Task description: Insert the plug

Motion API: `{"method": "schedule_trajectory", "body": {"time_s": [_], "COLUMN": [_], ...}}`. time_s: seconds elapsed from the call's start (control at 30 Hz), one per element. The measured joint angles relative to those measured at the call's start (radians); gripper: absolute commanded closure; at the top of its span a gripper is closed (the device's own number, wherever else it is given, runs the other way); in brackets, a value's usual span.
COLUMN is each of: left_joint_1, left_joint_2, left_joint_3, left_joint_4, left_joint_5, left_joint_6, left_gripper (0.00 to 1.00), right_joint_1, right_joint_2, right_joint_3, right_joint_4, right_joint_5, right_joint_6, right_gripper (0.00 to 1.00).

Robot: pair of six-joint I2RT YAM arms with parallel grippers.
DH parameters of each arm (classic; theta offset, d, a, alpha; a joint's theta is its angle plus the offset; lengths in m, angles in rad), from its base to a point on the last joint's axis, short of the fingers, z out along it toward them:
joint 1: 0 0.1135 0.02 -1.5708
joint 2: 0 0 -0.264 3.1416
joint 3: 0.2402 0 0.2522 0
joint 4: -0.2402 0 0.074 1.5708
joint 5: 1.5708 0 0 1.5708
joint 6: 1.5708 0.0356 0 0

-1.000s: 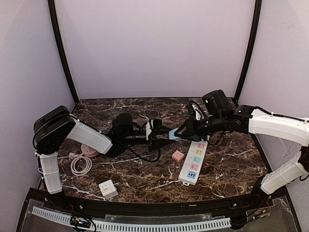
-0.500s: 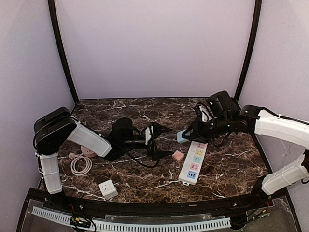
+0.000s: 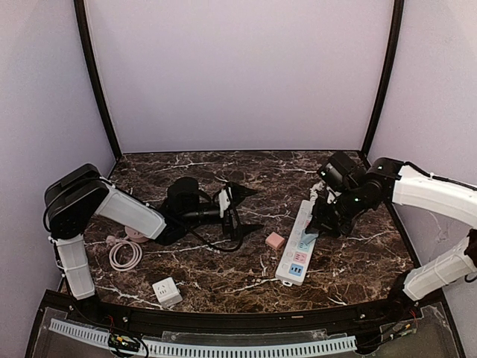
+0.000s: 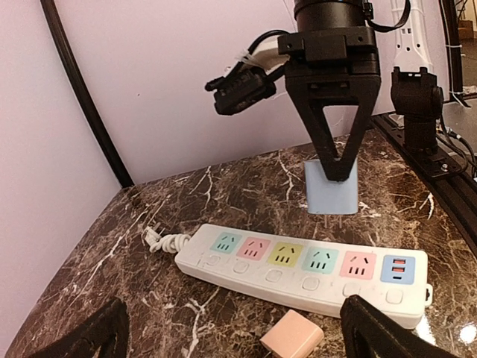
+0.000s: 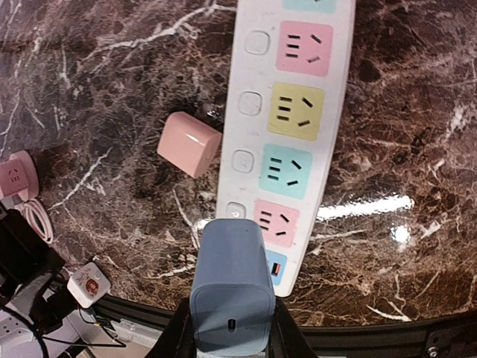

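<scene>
Right claw (image 4: 333, 174) pinches one blue plug (image 4: 330, 192) over one white strip (image 4: 216, 265) with five coloured sockets (image 4: 284, 253), marks maybe too small to read. Left claw (image 3: 253, 209) gapes wide.

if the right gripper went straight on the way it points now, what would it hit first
The right gripper points down, and the light blue plug adapter it holds would land first on the white power strip with coloured sockets, likely toward its USB end; depth is unclear.

White-shelled arms (image 3: 134, 212), black joints (image 3: 74, 201), tapered black pincers (image 4: 333, 170).
</scene>
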Motion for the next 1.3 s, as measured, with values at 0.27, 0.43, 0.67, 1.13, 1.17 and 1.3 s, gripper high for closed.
{"method": "schedule_trajectory", "body": {"time_s": [0.27,0.43,0.67,1.13,1.17,1.3], "left_joint_1": [0.012,0.013,0.014,0.052,0.053,0.053], "left_joint_2": [-0.006,-0.006,-0.006,-0.029,-0.030,-0.031], "left_joint_3": [-0.009,-0.010,-0.012,-0.033,-0.033,-0.036], "left_joint_4": [-0.001,-0.002,-0.006,-0.057,-0.057,-0.057], "left_joint_5": [-0.048,-0.075,-0.111,-0.128,-0.129,-0.129], "left_joint_6": [0.000,0.003,0.031,0.056,0.057,0.057], "left_gripper": [0.01,0.01,0.01,0.01,0.01,0.01], "right_joint_1": [0.012,0.053,0.136,0.149,0.149,0.149], "right_joint_2": [0.106,0.127,0.239,0.331,0.335,0.345], "right_joint_3": [0.074,0.104,0.188,0.214,0.214,0.214], "right_joint_4": [-0.120,-0.155,-0.200,-0.221,-0.221,-0.221], "right_joint_5": [-0.017,-0.003,0.015,0.088,0.093,0.104], "right_joint_6": [0.090,0.145,0.182,0.165,0.162,0.151], "right_gripper": [1.00,1.00,1.00,1.00,1.00,1.00]}}
